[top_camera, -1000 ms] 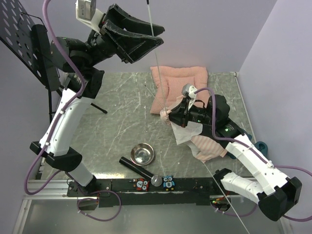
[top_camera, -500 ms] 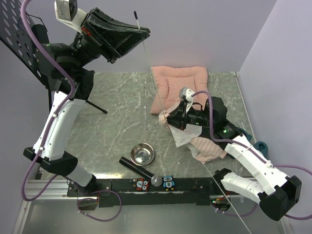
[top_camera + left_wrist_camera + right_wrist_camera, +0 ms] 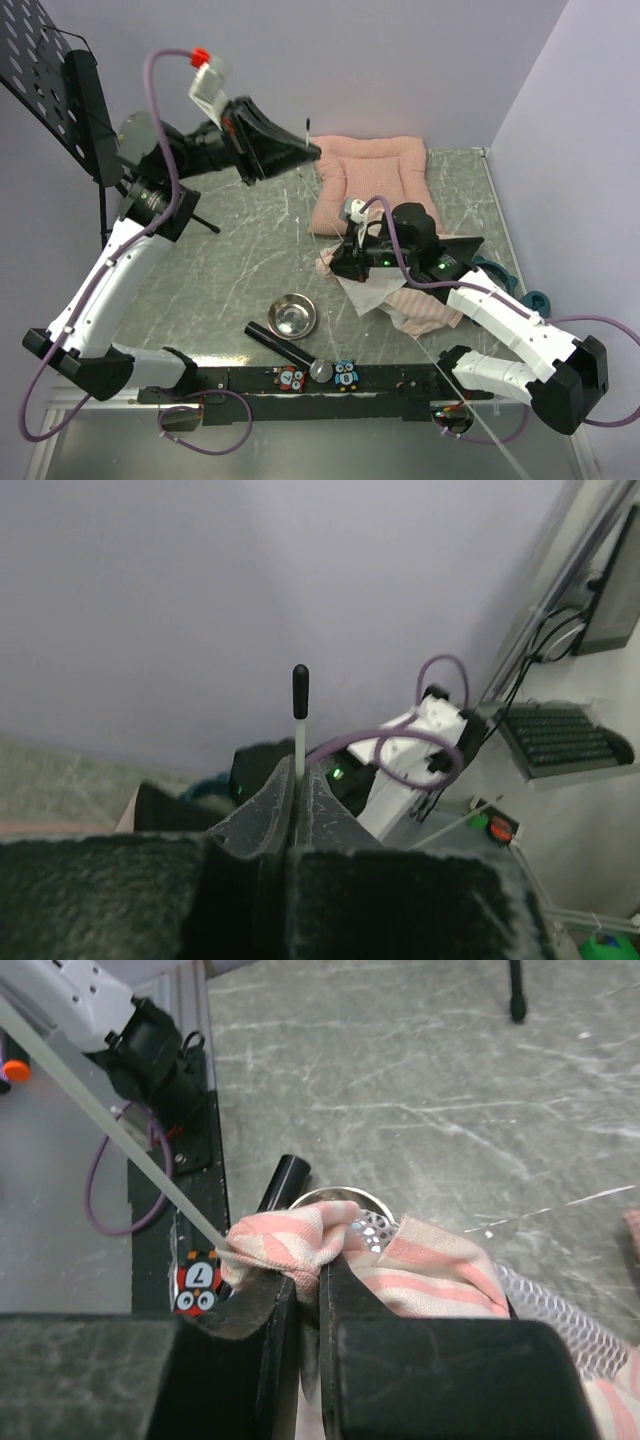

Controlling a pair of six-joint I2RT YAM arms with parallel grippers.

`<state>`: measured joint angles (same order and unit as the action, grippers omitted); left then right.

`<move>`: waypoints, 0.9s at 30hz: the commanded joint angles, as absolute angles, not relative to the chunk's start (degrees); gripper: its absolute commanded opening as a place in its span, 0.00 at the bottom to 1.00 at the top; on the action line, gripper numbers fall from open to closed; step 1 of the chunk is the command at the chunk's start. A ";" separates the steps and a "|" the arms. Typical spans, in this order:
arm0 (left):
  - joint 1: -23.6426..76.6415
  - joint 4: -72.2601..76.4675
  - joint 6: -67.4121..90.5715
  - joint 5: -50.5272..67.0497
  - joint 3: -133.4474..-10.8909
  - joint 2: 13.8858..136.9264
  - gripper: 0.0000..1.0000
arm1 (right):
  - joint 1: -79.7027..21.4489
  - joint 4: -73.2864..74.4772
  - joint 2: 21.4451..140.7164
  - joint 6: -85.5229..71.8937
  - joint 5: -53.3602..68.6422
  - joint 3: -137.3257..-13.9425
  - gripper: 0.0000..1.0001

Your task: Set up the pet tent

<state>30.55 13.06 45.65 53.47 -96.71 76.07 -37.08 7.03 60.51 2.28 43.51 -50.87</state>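
The pet tent (image 3: pixel 415 300) lies crumpled on the table at the right, pink-striped fabric with white mesh. My right gripper (image 3: pixel 340 264) is shut on a bunched fold of it at the fabric's left end; in the right wrist view the right gripper (image 3: pixel 322 1282) pinches the striped cloth (image 3: pixel 440 1270), and a thin white pole (image 3: pixel 110 1125) enters the fold. My left gripper (image 3: pixel 303 151) is raised above the table's far side, shut on the pole just under its black tip (image 3: pixel 307 127). In the left wrist view the left gripper (image 3: pixel 297 782) has the tip (image 3: pixel 299 692) sticking out above it.
A plain pink cushion (image 3: pixel 380 165) lies at the back of the table. A steel bowl (image 3: pixel 292 316) and a black cylinder (image 3: pixel 278 345) sit near the front edge, with two owl tags (image 3: pixel 345 374) on the base rail. A black music stand (image 3: pixel 50 85) stands at the far left.
My left gripper closed on the pole and came down toward the cushion, so only the black tip and a short length of the pole show above it. The right gripper shifted slightly forward-left with the fabric.
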 commanded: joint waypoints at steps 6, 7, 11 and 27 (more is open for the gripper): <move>31.46 -21.25 20.32 61.17 -79.91 75.23 0.01 | -39.90 -0.62 60.29 0.88 44.21 -60.20 0.00; 31.46 -22.57 18.04 60.91 -78.41 75.15 0.01 | -40.16 -0.70 60.38 0.62 44.03 -60.90 0.00; 32.43 -25.22 11.96 57.93 -72.35 73.74 0.01 | -40.60 -1.14 60.29 0.09 43.16 -62.40 0.00; 35.50 -28.39 2.29 49.40 -59.42 69.00 0.01 | -40.52 5.17 56.35 5.61 41.75 -57.66 0.04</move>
<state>33.91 -12.23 7.01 51.62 -65.19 68.25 -41.41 19.16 63.96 3.44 40.21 -54.13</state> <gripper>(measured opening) 0.024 0.122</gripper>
